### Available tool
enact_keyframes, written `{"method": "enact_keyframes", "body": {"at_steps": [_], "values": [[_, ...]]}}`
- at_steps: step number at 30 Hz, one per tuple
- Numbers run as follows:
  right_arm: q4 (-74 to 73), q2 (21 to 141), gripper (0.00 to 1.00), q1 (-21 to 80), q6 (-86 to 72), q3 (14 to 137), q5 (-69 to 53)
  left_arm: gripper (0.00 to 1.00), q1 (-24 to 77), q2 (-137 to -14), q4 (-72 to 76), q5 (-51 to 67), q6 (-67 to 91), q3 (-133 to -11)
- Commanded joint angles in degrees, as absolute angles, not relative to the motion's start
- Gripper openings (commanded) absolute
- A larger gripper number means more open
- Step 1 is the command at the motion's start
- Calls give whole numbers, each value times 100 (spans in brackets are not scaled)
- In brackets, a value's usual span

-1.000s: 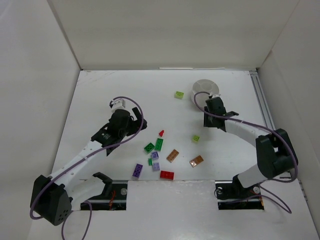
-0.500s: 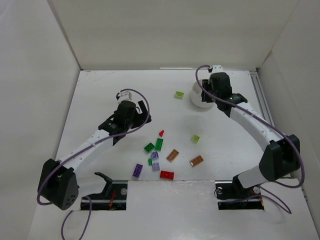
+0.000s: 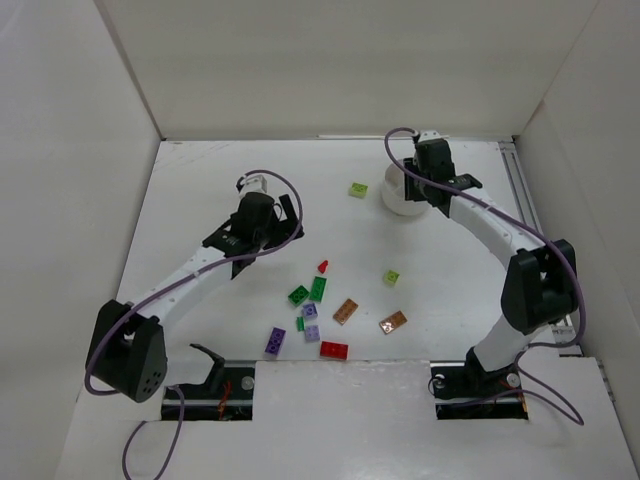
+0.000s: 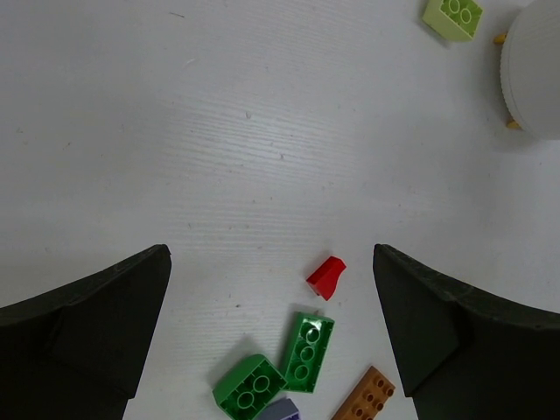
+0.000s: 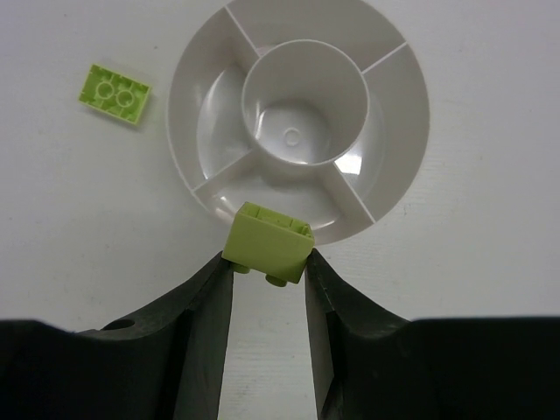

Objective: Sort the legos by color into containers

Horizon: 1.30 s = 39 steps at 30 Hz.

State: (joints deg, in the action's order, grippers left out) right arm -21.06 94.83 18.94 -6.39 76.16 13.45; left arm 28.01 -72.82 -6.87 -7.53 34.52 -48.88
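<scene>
**A:** What has the right end effector [image 5: 267, 262] got?

**B:** A lime brick [image 5: 268, 242], pinched between its two fingers, which are closed only as far as the brick's width. It hangs at the far right of the table [image 3: 200, 200], over the edge of the white dish [image 5: 201, 105]. In the wrist view the brick overlaps the rim beside one wedge.

**A:** Why there and not over the middle?

**B:** My guess is that the wedge under it is meant for lime, since the central cup and every wedge I can see are bare. The brick is partly outside the rim, so letting go now could tip it onto the table.

**A:** Any other lime pieces?

**B:** A second lime brick [image 5: 114, 93] lies flat on the table just left of the dish, so the same wedge would suit it.

**A:** And the left end effector [image 4: 269, 254]?

**B:** It is spread wide with nothing in it, held above the table left of centre. A red piece [image 4: 326, 276] and two green bricks [image 4: 307, 350] lie ahead of its fingers, but I judge it is moving away from those, toward the lime brick left of the dish.
</scene>
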Motion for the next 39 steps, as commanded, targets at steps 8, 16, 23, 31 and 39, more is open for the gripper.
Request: {"method": "enact_keyframes", "body": {"at_steps": [8,16,23,31,39], "values": [[-2074,9773,39,1749,-431,8095,1310,100,2795,-7646,-379,-546,3261,-5405],[-2021,9606,61,1697,-431,8042,1257,100,2795,-8278,123,17,2515,-5862],[-2206,8790,62,1696,-747,7674,1450,100,2795,-9859,63,510,1934,-7284],[-2461,7438,63,1415,-984,6734,1327,94,3103,-12003,-817,35,1713,-9690],[-2575,6865,63,1116,-984,6180,1274,91,3225,-12717,-633,211,1723,-10335]]}}
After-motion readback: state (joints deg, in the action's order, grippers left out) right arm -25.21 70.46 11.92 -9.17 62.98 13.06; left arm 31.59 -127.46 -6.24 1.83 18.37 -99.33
